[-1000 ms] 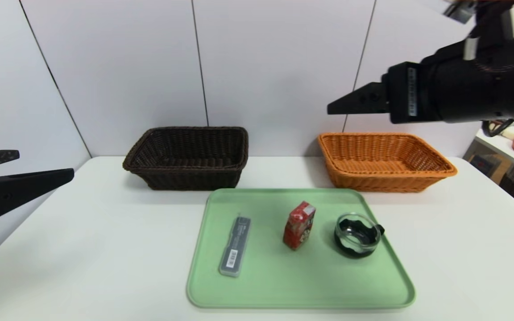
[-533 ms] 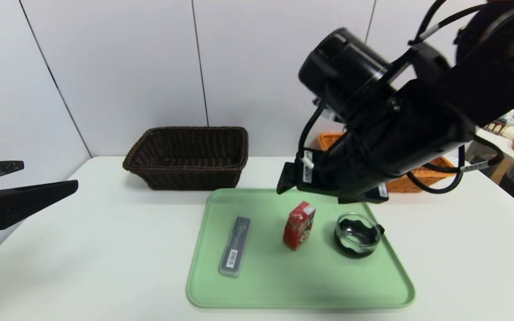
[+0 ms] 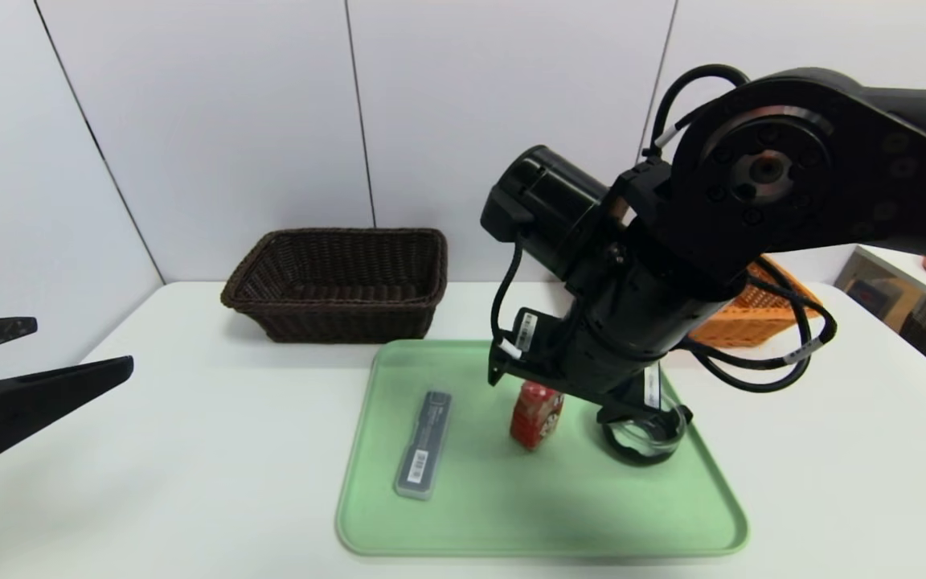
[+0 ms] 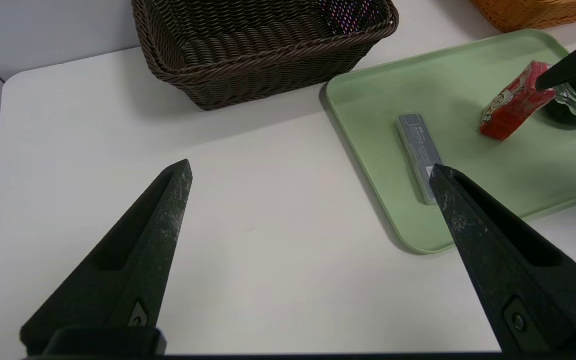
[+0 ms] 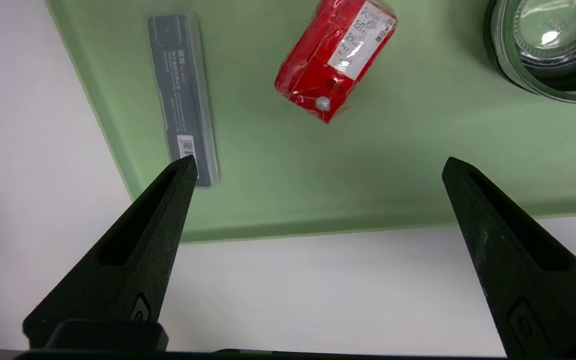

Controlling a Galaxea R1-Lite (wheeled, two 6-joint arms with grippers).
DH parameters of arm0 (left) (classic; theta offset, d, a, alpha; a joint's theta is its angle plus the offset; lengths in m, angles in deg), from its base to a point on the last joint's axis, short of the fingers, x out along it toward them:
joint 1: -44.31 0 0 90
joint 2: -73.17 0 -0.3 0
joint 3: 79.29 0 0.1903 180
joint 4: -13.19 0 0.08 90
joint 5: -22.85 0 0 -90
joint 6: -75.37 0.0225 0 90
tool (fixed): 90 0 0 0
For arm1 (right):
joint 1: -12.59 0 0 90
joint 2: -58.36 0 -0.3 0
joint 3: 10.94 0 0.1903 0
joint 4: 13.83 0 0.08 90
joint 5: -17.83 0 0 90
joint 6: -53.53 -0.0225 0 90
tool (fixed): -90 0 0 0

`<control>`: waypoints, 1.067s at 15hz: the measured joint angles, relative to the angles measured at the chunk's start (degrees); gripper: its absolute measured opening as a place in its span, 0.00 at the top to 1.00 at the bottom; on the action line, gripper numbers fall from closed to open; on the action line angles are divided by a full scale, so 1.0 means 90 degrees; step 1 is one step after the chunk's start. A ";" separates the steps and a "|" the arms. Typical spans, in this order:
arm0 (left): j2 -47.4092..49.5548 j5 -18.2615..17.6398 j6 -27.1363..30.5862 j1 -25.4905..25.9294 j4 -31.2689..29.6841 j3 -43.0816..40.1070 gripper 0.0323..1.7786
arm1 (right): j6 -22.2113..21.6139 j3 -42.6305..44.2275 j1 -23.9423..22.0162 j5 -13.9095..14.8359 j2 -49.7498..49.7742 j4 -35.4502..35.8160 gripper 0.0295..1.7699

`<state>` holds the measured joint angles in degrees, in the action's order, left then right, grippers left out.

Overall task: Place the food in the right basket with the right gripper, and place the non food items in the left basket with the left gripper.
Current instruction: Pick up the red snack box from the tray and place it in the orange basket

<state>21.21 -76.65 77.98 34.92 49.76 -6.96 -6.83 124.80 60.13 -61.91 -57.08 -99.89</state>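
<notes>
On the white surface [image 3: 190, 450], the right claw [image 5: 318, 170] has swung down over the green tray [image 3: 511, 515], jaws wide, nearing the red carton [image 3: 535, 414]; the left claw [image 3: 37, 358] waits wide, far left.

On the green tray [image 3: 543, 515] stand a red carton [image 3: 534, 414] at centre, a grey flat case [image 3: 424, 454] to its left and a glass jar [image 3: 641, 438] to its right; the dark basket [image 3: 338, 281] sits far left, the orange basket [image 3: 760, 318] far right.
</notes>
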 joint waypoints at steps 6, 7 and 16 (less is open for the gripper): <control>0.0156 -0.0014 0.0003 -0.0001 0.0003 -0.0103 0.05 | -0.1115 0.0000 -0.0692 -0.1063 -0.0168 0.0033 0.04; 0.0150 -0.0022 0.0004 -0.0007 -0.0001 -0.0103 0.05 | -0.1153 0.0000 -0.0784 -0.1147 -0.0221 0.0039 0.04; -0.0372 0.0015 -0.0066 -0.0482 -0.0289 -0.0042 0.05 | -0.1155 0.0004 -0.1013 -0.1567 -0.0696 0.0467 0.04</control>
<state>17.86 -76.52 77.38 30.58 47.17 -7.33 -17.23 124.84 51.01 -76.02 -63.34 -95.69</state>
